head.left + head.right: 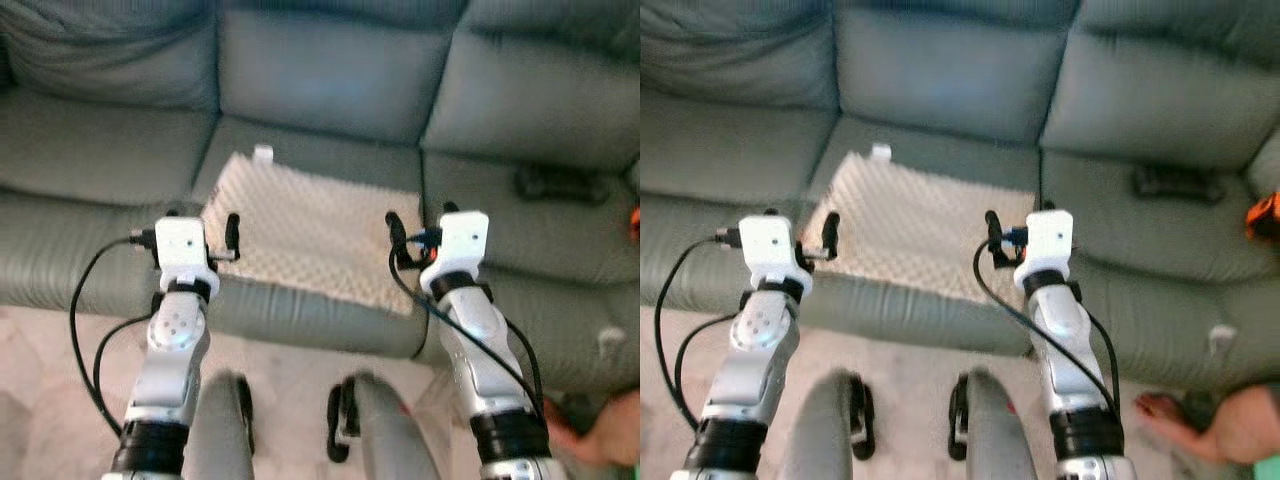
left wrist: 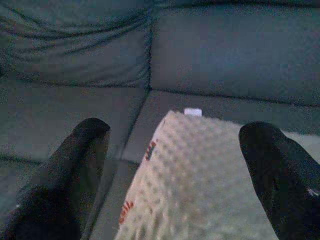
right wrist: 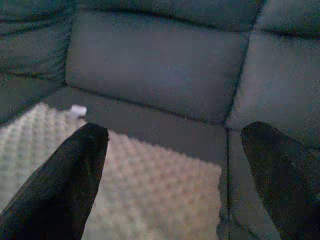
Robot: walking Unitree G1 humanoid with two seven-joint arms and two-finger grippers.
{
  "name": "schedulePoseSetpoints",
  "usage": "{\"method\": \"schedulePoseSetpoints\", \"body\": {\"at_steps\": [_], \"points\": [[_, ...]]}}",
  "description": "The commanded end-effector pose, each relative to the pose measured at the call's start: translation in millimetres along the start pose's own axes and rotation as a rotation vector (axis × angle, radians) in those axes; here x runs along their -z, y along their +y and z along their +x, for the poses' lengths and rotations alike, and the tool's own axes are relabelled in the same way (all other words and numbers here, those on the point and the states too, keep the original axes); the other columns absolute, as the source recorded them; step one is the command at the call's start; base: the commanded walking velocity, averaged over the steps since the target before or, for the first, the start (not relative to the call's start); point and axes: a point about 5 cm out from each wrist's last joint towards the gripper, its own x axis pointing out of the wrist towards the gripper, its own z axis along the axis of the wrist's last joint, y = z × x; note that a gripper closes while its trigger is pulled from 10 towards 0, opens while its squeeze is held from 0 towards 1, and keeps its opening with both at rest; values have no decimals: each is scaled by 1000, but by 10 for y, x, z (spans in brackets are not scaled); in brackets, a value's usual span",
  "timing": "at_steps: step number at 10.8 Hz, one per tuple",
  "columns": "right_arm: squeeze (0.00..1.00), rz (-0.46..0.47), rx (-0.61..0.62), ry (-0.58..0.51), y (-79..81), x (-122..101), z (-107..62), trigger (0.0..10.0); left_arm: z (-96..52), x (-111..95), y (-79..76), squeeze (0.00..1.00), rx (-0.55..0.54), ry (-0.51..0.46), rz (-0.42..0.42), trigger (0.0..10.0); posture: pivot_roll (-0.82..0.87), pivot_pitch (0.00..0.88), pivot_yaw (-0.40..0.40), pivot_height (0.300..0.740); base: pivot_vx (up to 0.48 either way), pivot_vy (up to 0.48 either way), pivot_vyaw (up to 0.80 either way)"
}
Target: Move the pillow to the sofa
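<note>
A grey-green sofa (image 1: 330, 80) fills the far part of the scene, its three seat cushions running across in front of the robot and its back cushions rising behind them. On the middle seat lies the pillow (image 1: 310, 225), a cream, bumpy-textured square resting flat, with its near edge close to the front lip of the seat and a small white tag (image 1: 263, 153) at its far edge. From how it lies, the main part of the task looks done: the pillow is on the sofa and neither gripper holds it.

The left gripper (image 1: 205, 232) sits just off the pillow's left edge, and in the left wrist view its two black fingers (image 2: 75, 170) are spread wide with nothing between them. The right gripper (image 1: 420, 228) sits at the pillow's right edge, over the seam to the next seat, and its fingers (image 3: 60, 185) are likewise spread apart and empty. What seems left is only to draw the arms back.

On the right seat lies a dark object (image 1: 560, 183), too blurred to name, and something small and orange (image 1: 1265, 215) shows at the far right. A person's foot (image 1: 1165, 410) rests on the floor by the robot's right side.
</note>
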Motion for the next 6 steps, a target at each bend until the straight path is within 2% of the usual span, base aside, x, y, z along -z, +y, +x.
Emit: {"method": "schedulePoseSetpoints", "body": {"at_steps": [1,3,4,6], "points": [[0,-8,14,20,-38,44,-52,10000,-55,73,8,0,-6,31,8,10000,-29,185,-74,740,0,0,0],[0,-17,19,43,-68,115,-121,10000,-110,214,17,0,-10,81,13,10000,-28,151,-63,740,0,0,0],[0,-26,25,52,-104,150,-151,10000,-133,258,39,0,-13,88,43,10000,-21,118,-63,740,0,0,0],[0,-25,91,72,-203,229,-257,10000,-240,302,152,0,-47,87,74,10000,-2,52,-72,740,0,0,0]]}}
